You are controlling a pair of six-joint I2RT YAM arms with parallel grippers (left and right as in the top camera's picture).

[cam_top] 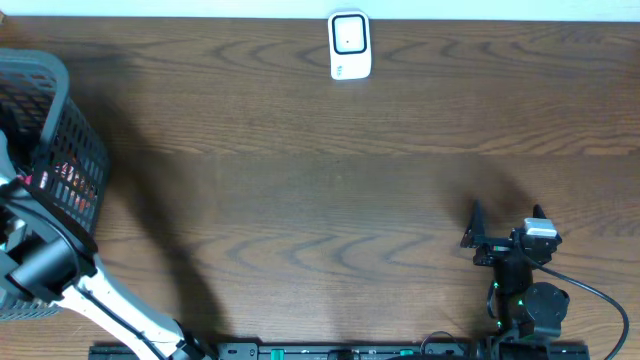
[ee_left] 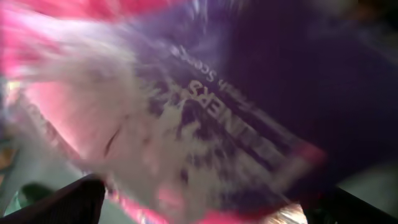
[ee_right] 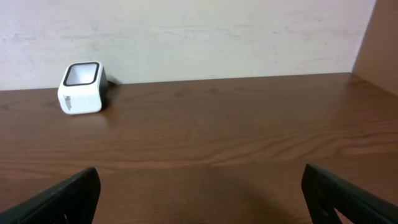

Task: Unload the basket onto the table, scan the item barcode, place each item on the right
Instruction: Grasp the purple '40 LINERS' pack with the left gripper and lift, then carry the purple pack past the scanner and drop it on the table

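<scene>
Over at the basket (cam_top: 85,140), left pincer (ee_left: 205,202) gapes wide above a pink-purple packet (ee_left: 205,118), gripping nothing, so centre it, close firmly, lift toward scanner (cam_top: 349,45); right pincer (ee_right: 199,193) wide open, empty.

Wooden table (cam_top: 300,170) with scanner (cam_top: 350,45), basket (cam_top: 75,150)

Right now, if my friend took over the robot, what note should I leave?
Left end effector: open, inside the gray basket, right over a blurry pink and purple packet; no grip seen.
Right end effector: open, empty, low over the table.
Scanner: on the table's far edge, middle.
Done: nothing scanned yet.
Left to do: grab the packet, scan it.
</scene>
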